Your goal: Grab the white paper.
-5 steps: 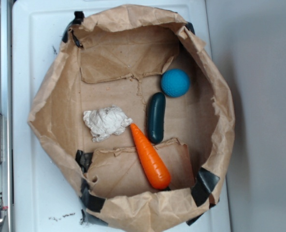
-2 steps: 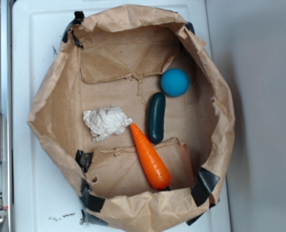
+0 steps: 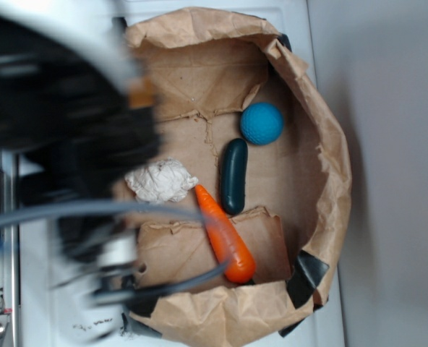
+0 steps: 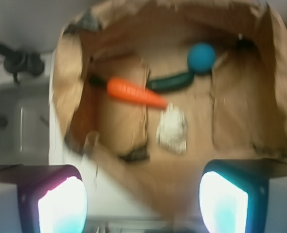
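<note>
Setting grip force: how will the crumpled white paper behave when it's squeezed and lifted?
The white paper is a wrinkled wad, so it will probably crush and feel light. Its lumpy shape should resist rolling. It touches the carrot tip, which may get nudged. The hand looks open.

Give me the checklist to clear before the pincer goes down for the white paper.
1. Target in view: ok. The white paper lies on the floor of the brown paper bag.
2. Pincer open and empty: ok. In the wrist view its two fingers stand wide apart with nothing between them.
3. Pincer over the target: not ok. The paper sits ahead of the fingers, right of centre.
4. Room around the target: not ok. The carrot tip touches or nearly touches the paper's edge.
5. Other items clear: ok. The dark green cucumber and the blue ball lie apart from the paper.
6. Height above the paper: cannot tell; both views are blurred.
</note>
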Action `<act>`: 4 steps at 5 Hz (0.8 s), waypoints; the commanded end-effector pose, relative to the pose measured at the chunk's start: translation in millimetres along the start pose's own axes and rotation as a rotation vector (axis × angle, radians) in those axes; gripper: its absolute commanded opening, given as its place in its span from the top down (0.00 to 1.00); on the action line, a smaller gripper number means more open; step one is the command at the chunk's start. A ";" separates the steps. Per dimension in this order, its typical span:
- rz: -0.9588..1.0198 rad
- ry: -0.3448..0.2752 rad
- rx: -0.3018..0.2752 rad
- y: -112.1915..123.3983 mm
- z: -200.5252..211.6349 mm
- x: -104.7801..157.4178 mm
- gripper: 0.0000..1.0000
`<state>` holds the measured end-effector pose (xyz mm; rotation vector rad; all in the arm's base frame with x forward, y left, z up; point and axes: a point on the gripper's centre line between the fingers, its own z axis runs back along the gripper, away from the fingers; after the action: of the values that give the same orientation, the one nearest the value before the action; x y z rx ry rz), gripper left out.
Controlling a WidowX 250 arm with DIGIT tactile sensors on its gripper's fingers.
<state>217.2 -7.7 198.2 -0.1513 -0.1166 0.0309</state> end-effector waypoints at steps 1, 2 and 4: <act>0.003 -0.028 0.066 17.5 -18.4 66.1 0.00; -0.023 0.048 0.028 38.9 -49.7 53.5 0.00; -0.023 0.048 0.028 38.9 -49.7 53.5 0.00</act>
<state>273.4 22.5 141.0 -0.1279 -0.0322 -0.0019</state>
